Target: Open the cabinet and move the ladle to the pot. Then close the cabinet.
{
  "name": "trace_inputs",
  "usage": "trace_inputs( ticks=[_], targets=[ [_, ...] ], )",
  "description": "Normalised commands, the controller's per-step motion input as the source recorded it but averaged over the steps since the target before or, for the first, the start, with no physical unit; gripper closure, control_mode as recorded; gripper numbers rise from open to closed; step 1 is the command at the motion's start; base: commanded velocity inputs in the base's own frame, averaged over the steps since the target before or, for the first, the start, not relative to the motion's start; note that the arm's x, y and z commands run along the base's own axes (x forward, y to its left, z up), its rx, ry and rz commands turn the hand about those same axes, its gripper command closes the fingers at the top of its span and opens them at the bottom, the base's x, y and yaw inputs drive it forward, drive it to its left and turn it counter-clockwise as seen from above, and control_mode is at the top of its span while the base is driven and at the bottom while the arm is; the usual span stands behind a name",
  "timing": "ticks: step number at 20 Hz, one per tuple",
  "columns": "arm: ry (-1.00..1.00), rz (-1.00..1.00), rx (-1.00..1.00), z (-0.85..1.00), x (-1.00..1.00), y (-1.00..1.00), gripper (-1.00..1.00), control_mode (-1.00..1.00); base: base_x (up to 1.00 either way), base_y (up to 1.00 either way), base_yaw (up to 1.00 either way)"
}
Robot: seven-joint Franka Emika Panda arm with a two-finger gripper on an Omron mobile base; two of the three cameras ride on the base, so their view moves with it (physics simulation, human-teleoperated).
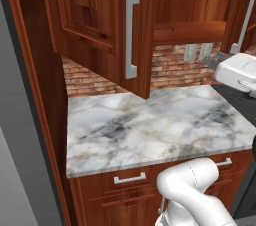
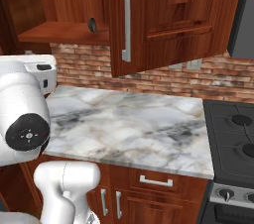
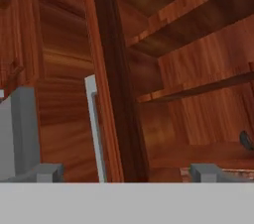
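Reddish-brown cabinet [image 1: 100, 25] doors stand open, ladle [image 2: 92, 25] on its floor; pincer [image 3: 126, 172] spread apart.

base views: flank counter [image 1: 150, 120], sharing cabinet [image 1: 100, 20] | hand view: close, facing upward

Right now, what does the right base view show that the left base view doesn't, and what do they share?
Right base view alone: the stove with its knobs at the right, and a small dark thing, probably the ladle, at the front of the cabinet's bottom shelf. Left base view alone: the left cabinet door with its handle. Both share the open cabinet door with its long silver handle, the marble counter, the brick wall and the drawers below.
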Motion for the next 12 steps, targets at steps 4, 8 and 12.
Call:
trace_inputs(
  ticks=[4,8,12],
  targets=[
    [0.0,0.16,0.09,-0.14,0.3,0.08,-1.0,-1.0,0.0,0.0,0.0],
    [0.0,0.05,0.0,-0.28,0.37,0.44,-1.0,-1.0,0.0,0.0,0.0],
    [0.0,0.0,0.01,-0.02,0.44,0.1,-1.0,-1.0,0.0,0.0,0.0]
  ],
)
